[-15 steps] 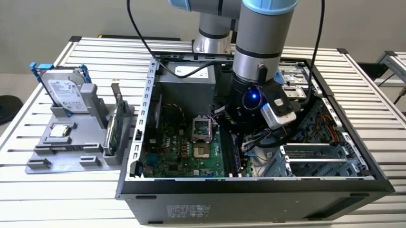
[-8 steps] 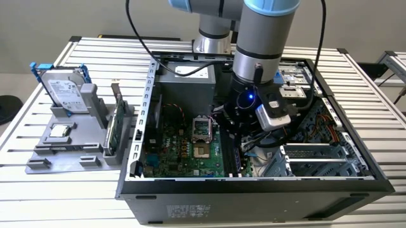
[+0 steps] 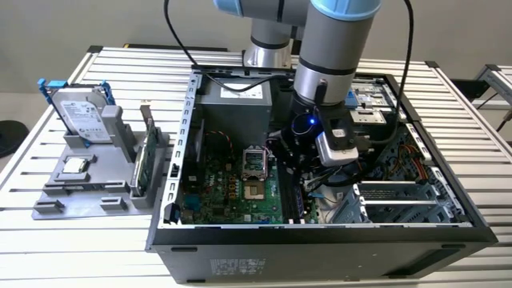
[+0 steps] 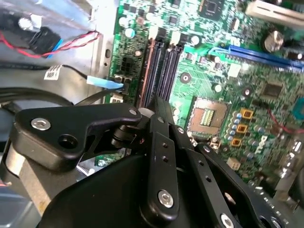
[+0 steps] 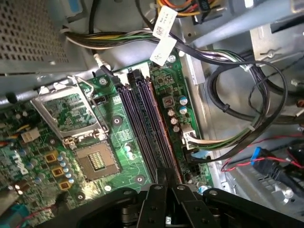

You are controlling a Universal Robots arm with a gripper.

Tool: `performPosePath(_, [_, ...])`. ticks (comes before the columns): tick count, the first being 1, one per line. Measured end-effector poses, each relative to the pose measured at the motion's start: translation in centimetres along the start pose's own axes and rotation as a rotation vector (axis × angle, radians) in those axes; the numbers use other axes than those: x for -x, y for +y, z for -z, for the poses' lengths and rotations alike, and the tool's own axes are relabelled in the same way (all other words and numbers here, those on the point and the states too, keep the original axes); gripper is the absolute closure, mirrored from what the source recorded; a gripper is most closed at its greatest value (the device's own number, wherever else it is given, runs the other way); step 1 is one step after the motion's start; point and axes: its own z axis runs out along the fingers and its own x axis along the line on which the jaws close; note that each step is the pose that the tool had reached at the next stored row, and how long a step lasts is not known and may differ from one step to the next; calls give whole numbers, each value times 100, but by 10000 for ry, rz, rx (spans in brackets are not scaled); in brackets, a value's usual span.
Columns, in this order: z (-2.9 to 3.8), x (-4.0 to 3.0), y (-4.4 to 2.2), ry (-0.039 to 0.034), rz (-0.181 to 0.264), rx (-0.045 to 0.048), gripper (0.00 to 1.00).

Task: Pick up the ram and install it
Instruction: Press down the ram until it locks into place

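In both wrist views the ram (image 5: 159,133) (image 4: 146,71) is seen edge-on, a thin dark stick with a brownish edge standing in the outermost memory slot on the green motherboard. Beside it lie the other dark slots (image 5: 135,123) (image 4: 166,71). My gripper (image 5: 164,176) (image 4: 159,103) hangs right over one end of the stick, its black fingers drawn close together on that thin edge. In the exterior view the gripper (image 3: 308,174) is low inside the open computer case, to the exterior view's right of the processor socket (image 3: 253,162).
Cable bundles (image 5: 237,118) run close beside the slots. The power supply box (image 3: 232,108) stands at the back of the case (image 3: 320,240). Left of the case, a grey tray (image 3: 72,198) carries a hard drive (image 3: 84,117) and a green expansion card (image 3: 144,159).
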Motion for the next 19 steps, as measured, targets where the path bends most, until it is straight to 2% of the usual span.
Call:
performPosePath(4, [15,0,-4,104,-518,-25,100])
performPosePath(11, [72,3,-15,240,-1203,-52,100])
performPosePath(19, [109,4,-22,347,-1728,-69,100])
